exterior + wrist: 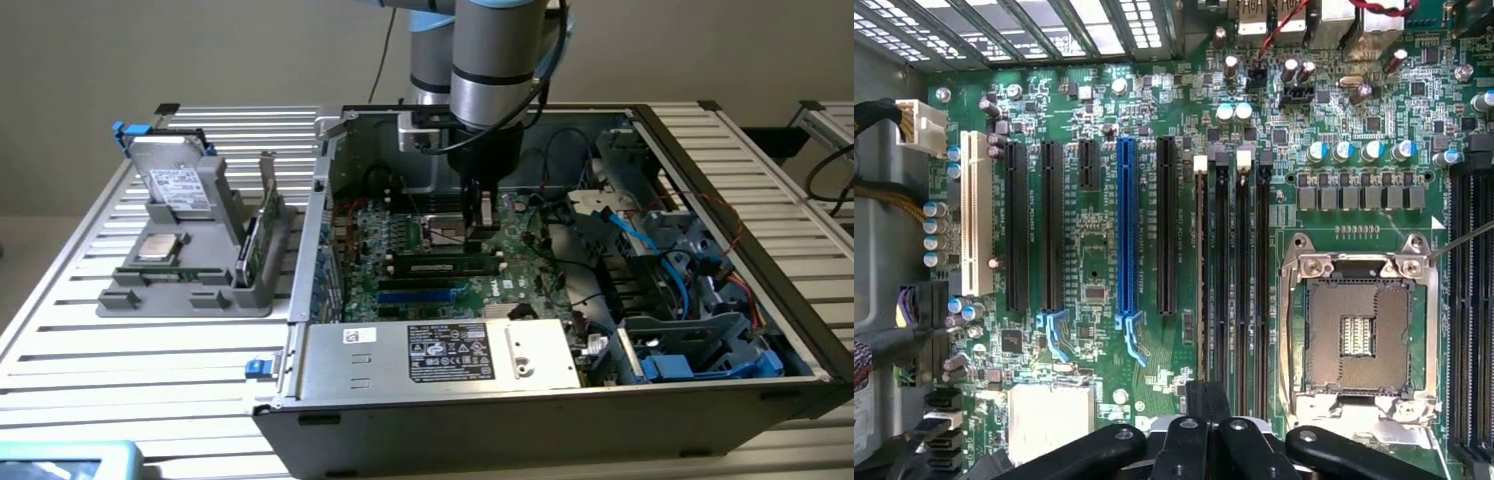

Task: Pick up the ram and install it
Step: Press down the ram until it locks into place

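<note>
The ram (pixel 447 267), a narrow green stick with black chips, stands on edge in a black motherboard slot inside the open computer case. In the wrist view the ram (pixel 1201 280) is a thin edge-on line in the memory slot nearest the blue slot (pixel 1125 230). My gripper (pixel 483 225) hangs down from the arm over the board, above and slightly behind the end of the stick on the exterior view's right. In the wrist view the gripper (pixel 1206 395) has its black fingers pressed together, shut, with nothing visible between them.
The CPU socket (pixel 1359 335) lies open beside the memory slots. Case walls (pixel 327 200), blue cables (pixel 667 265) and the power supply (pixel 441 350) hem in the board. A grey fixture (pixel 187 280) on the exterior view's left holds an upright green card (pixel 267 225) and a drive (pixel 180 185).
</note>
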Tool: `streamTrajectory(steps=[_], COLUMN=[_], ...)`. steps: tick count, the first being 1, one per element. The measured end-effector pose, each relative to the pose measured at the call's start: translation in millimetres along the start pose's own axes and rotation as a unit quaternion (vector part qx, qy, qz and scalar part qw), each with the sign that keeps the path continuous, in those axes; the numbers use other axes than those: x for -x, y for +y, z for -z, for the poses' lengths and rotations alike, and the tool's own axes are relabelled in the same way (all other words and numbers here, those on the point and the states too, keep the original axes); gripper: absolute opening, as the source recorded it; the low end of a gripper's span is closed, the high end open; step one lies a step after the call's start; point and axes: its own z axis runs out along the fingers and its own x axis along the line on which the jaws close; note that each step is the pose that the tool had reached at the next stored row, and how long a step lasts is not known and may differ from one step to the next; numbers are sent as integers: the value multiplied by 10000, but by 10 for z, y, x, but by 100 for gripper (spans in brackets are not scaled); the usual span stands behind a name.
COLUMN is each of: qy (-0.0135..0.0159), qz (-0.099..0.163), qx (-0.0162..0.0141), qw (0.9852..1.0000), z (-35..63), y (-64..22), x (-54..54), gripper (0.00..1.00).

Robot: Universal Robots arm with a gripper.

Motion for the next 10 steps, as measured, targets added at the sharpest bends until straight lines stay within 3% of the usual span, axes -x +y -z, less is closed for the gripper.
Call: streamTrajectory(steps=[6, 10], qy=[86, 87], qz=[-44, -53], qx=[3, 4], qw=[10000, 9999], z=[-12, -17], y=[-47, -51], x=[9, 9], gripper=[11, 11])
